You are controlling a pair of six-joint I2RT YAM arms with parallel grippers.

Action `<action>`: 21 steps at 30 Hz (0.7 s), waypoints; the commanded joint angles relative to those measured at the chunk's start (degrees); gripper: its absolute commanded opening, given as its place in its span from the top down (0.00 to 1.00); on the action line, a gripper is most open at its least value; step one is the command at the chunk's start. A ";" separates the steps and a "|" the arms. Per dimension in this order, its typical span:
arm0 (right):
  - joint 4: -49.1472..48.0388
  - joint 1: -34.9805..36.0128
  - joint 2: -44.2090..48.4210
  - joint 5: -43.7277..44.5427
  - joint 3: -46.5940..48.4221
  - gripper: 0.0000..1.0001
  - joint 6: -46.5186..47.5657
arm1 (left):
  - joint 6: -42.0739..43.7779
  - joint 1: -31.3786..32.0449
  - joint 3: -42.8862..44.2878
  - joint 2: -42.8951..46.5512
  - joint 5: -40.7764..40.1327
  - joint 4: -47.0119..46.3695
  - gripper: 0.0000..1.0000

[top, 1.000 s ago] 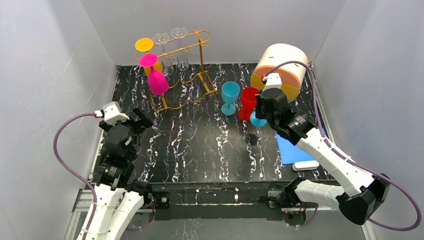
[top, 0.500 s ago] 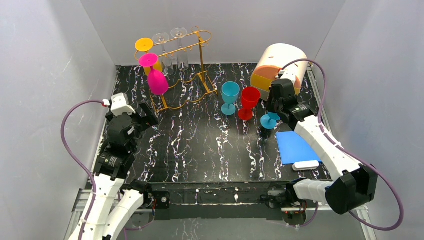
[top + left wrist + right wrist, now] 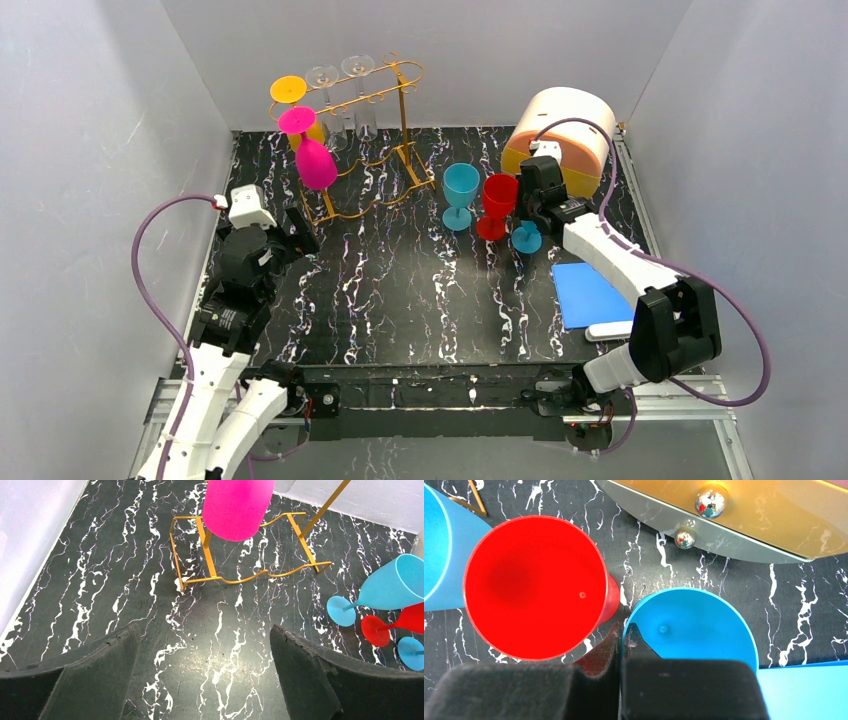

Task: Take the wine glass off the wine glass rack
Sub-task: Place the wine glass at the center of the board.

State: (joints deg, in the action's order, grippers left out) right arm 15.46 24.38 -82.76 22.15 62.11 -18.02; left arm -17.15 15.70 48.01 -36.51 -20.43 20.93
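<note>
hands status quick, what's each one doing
left hand: open, holding nothing
right hand: closed, pinching the rim of the blue glass beside the red glass

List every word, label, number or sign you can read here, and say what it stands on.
None: no text can be read in any view.
The wine glass rack, pink glass, red glass, blue glass, cream and orange box and blue mat bear no print.
Any marking on the arms is too small to tell.
</note>
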 commanded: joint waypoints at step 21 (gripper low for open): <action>2.20 -1.01 -1.61 -0.98 2.85 0.77 -1.75 | 0.40 -0.19 3.79 -1.88 1.54 2.10 0.02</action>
State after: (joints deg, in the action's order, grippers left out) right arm 15.22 23.83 -83.99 21.41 62.59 -19.33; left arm -16.64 15.70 50.22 -38.50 -19.05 21.63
